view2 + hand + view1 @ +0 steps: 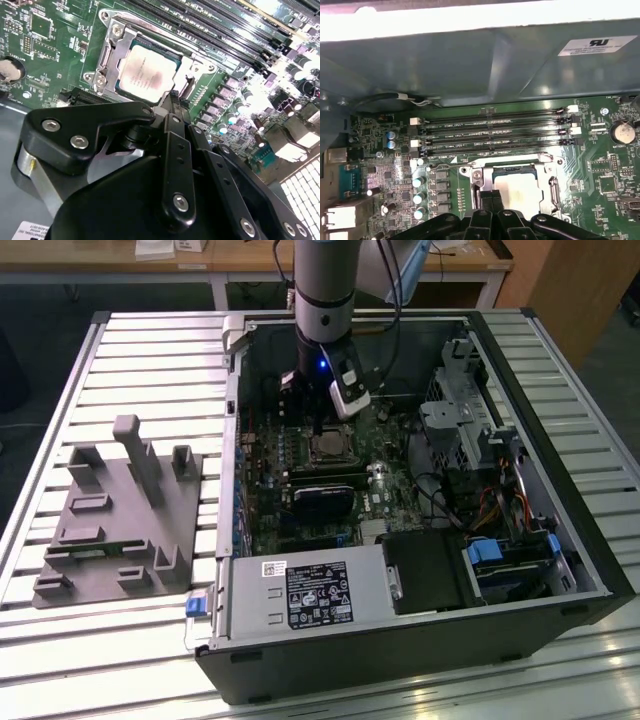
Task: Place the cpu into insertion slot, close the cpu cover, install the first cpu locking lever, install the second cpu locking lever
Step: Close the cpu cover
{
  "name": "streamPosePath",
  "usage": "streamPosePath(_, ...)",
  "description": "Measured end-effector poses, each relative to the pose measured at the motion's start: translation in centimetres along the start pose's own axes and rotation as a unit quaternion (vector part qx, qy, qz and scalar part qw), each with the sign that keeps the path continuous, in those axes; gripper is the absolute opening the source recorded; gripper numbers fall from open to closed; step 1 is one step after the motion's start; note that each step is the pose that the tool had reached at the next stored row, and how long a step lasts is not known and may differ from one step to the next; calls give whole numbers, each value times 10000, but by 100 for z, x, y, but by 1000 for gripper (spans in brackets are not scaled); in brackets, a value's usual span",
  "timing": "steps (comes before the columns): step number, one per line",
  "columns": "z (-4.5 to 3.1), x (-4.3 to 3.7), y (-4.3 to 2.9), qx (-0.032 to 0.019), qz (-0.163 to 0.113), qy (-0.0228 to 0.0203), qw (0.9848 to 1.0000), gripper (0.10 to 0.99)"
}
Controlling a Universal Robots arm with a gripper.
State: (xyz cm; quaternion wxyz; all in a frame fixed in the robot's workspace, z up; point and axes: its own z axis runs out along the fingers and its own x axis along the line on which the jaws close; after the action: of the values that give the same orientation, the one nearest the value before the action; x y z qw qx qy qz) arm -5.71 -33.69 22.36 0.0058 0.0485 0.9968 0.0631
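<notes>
The cpu (146,71) lies flat in the insertion slot (328,447) on the green board, its grey face showing through the window of the silver cpu cover (111,55), which lies down around it. In the first wrist view the cpu (521,189) shows inside the cpu cover (516,168). A thin metal lever (553,188) runs along one side of the frame. My gripper (173,98) is shut with nothing between its fingers. Its tips (492,199) stand pressed together at the socket's edge beside the cpu. In the exterior view the gripper (318,430) hangs inside the open case just above the socket.
Long black memory slots (495,132) run beside the socket. A black card (322,502), the power supply (310,595) and a drive cage (455,415) crowd the case. A grey fixture block (115,515) sits on the slatted table at the exterior view's left.
</notes>
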Motion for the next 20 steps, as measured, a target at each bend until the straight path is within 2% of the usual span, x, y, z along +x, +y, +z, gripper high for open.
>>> streamPosePath(2, 0, -1, 0, 8, -1, -6, 10000, 106)
streamPosePath(6, -1, -26, 2, 55, -4, -30, 10000, 106)
streamPosePath(10, 1, -98, 9, 86, -5, -34, 10000, 106)
streamPosePath(15, 3, -229, 22, 112, -5, -37, 9999, 106)
streamPosePath(20, -12, -253, 27, 115, -5, -37, 9999, 106)
